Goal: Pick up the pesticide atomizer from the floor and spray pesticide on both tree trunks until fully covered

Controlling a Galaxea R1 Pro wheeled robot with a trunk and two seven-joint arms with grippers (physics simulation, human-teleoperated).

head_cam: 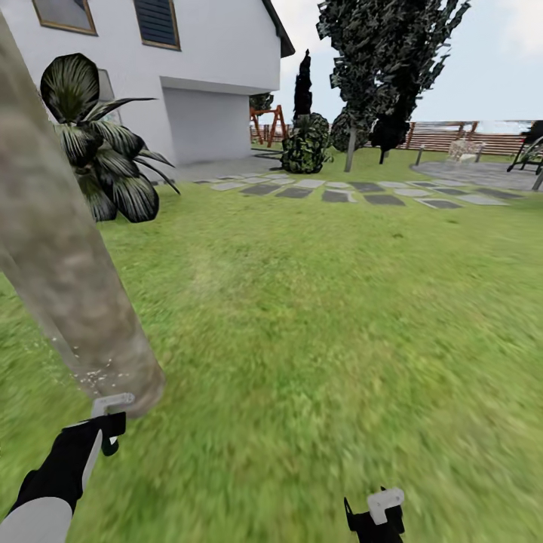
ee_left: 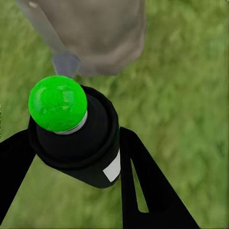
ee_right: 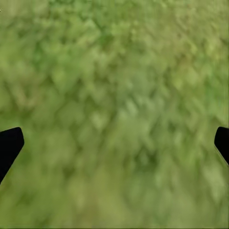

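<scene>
Pesticide atomizer (ee_left: 76,138) sits clamped in my left hand (ee_left: 78,157): the wrist camera shows its black body pressed between both black fingers (ee_left: 143,181), the bright green cap (ee_left: 57,103) toward the lens and a small white label on its side. From the head camera, that left hand (head_cam: 105,426) is low at the lawn (head_cam: 324,317), just beside the foot of the near tree trunk (head_cam: 68,271), a thick mottled grey-brown column leaning across the left of my view. Fine white specks of pesticide (head_cam: 98,373) dot the bark near its base. My right hand (head_cam: 375,516) hangs low over bare grass, spread wide and holding nothing, its fingertips (ee_right: 9,143) at opposite edges of the wrist picture. Further off, across the grey paving (head_cam: 354,192), a second tall tree (head_cam: 377,75) stands before the brown fence (head_cam: 467,139).
</scene>
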